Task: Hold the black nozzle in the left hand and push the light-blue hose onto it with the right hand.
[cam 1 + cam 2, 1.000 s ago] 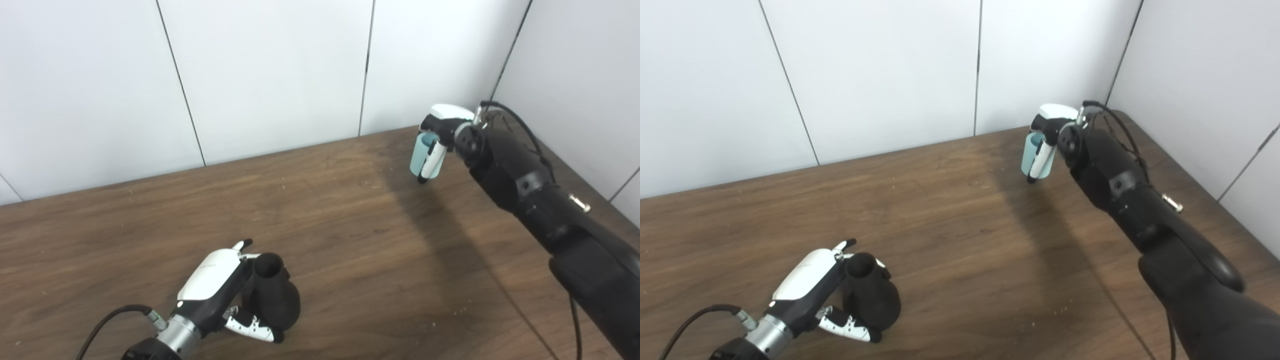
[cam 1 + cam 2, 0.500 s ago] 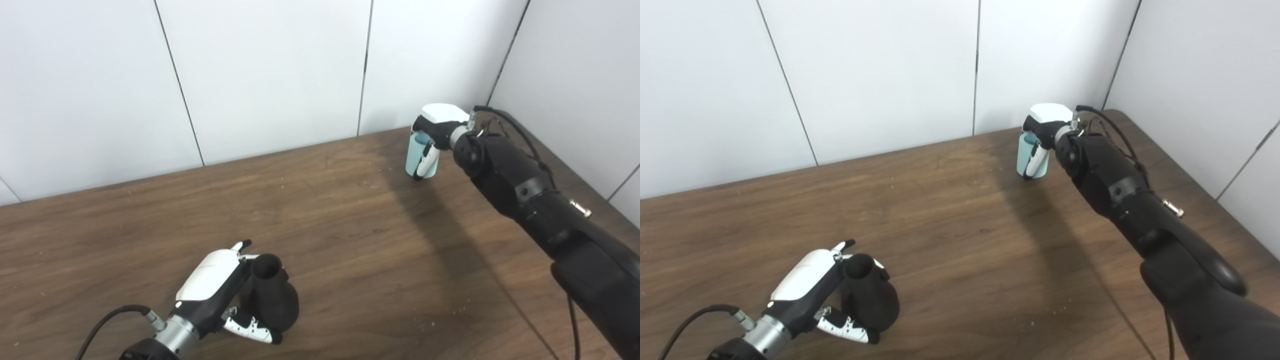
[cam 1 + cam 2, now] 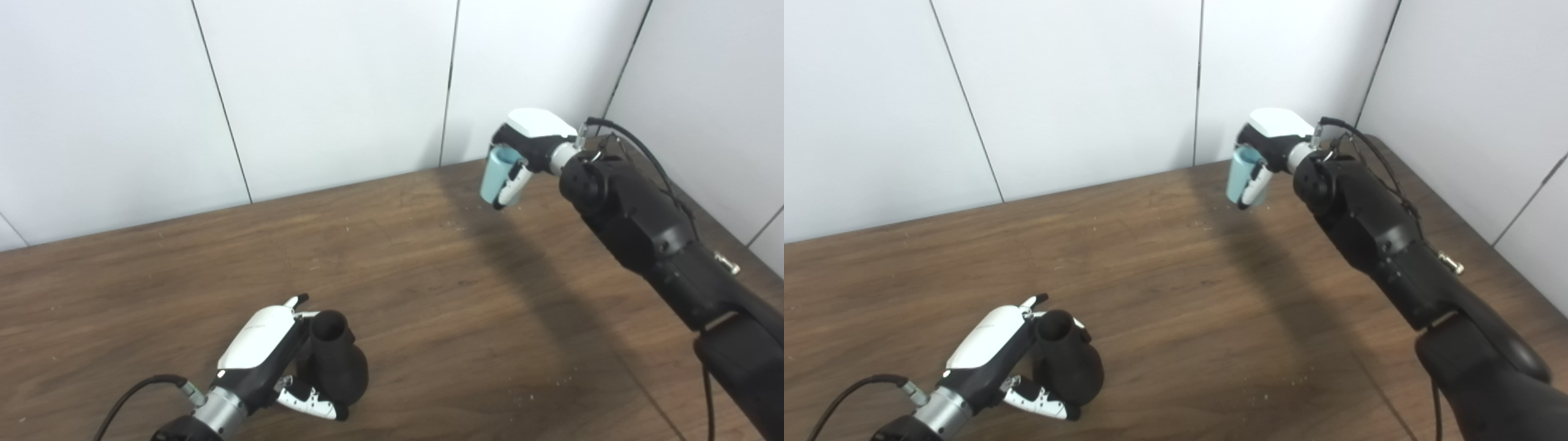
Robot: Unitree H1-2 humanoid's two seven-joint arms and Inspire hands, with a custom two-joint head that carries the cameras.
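Hose (image 3: 497,174) near table (image 3: 429,282) far edge

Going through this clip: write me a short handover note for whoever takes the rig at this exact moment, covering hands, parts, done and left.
Left hand: shut on the black nozzle, near the table's front left, open neck up.
Right hand: shut on the light-blue hose, held above the table at the far right, by the wall.
Done: both parts grasped.
Left: carry the hose across to the nozzle, line it up with the neck, push it on. The two parts are far apart and not yet joined.
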